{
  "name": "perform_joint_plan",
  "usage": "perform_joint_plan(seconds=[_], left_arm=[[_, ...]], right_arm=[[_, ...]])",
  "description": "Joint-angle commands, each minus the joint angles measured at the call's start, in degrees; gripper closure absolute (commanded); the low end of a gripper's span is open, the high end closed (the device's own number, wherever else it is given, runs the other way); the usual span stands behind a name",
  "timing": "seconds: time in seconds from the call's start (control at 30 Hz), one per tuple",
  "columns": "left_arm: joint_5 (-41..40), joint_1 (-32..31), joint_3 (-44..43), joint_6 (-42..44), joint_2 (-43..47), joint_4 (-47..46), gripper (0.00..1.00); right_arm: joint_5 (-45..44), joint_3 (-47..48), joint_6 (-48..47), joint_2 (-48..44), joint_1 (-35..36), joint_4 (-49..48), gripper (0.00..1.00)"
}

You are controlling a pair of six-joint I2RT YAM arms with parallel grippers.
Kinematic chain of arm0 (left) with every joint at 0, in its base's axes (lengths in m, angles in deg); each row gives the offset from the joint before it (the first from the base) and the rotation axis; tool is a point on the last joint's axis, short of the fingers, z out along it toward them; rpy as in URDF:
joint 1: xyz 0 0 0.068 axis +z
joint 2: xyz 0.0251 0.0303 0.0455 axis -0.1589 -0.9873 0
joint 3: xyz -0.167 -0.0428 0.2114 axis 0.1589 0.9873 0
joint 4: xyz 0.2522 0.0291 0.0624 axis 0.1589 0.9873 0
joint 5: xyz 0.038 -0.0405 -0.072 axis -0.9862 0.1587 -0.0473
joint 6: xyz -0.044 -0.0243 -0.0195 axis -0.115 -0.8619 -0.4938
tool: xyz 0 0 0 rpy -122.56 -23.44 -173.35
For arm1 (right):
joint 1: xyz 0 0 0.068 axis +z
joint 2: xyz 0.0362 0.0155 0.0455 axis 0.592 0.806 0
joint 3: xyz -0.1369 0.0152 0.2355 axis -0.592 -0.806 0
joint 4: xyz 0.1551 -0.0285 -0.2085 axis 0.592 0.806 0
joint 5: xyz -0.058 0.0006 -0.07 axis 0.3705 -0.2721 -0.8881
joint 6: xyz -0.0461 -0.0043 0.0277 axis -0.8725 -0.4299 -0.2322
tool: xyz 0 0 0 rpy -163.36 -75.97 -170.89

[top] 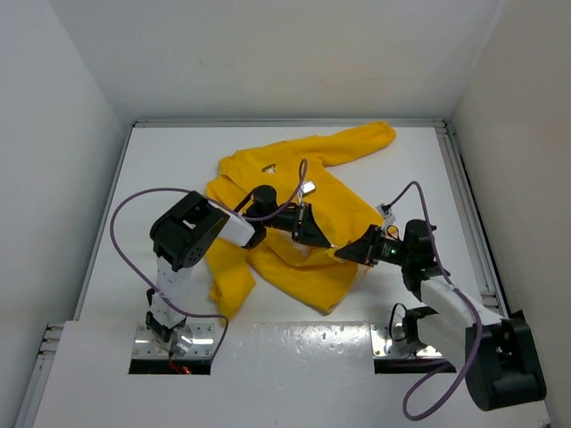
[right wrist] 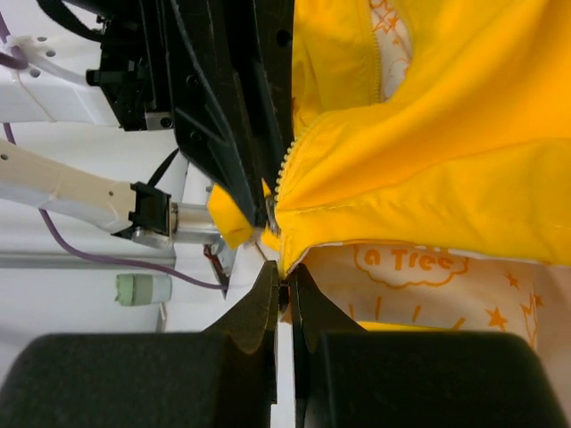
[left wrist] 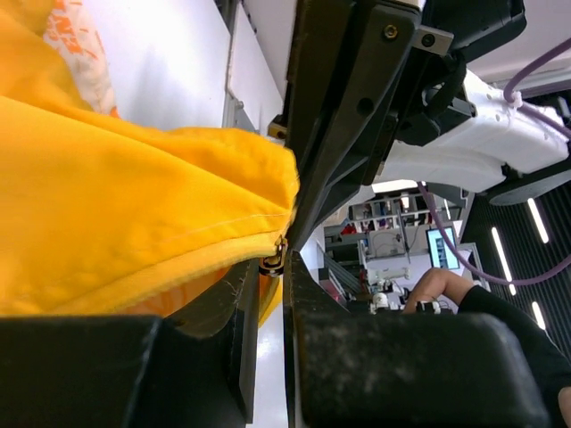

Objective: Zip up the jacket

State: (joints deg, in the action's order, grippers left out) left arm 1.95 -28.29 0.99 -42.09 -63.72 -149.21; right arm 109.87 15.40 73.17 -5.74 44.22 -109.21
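The yellow jacket (top: 294, 187) lies crumpled on the middle of the white table, one sleeve (top: 366, 138) stretched to the back right. My left gripper (top: 314, 235) is shut at the jacket's lower front edge. In the left wrist view its fingertips hold the small metal zipper slider (left wrist: 272, 261) beside the yellow fabric (left wrist: 134, 196). My right gripper (top: 350, 253) sits just right of it, shut on the bottom corner of the zipper edge (right wrist: 284, 290). The zipper teeth (right wrist: 287, 156) run up from there. The pale orange-printed lining (right wrist: 428, 285) shows under the hem.
The white table (top: 161, 160) is boxed in by white walls at the left, back and right, with a raised rail (top: 464, 196) along the right edge. Purple cables (top: 120, 214) loop from both arms. The two grippers nearly touch.
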Motion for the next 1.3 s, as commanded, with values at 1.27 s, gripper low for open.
perform_joint_plan(seconds=[1.27], left_arm=[[-6.3,36.6,-27.8,46.8,-1.6,47.2,1.0]], right_arm=[[0.2,4.3,-21.3,-13.9,-46.0,48.2,1.0]])
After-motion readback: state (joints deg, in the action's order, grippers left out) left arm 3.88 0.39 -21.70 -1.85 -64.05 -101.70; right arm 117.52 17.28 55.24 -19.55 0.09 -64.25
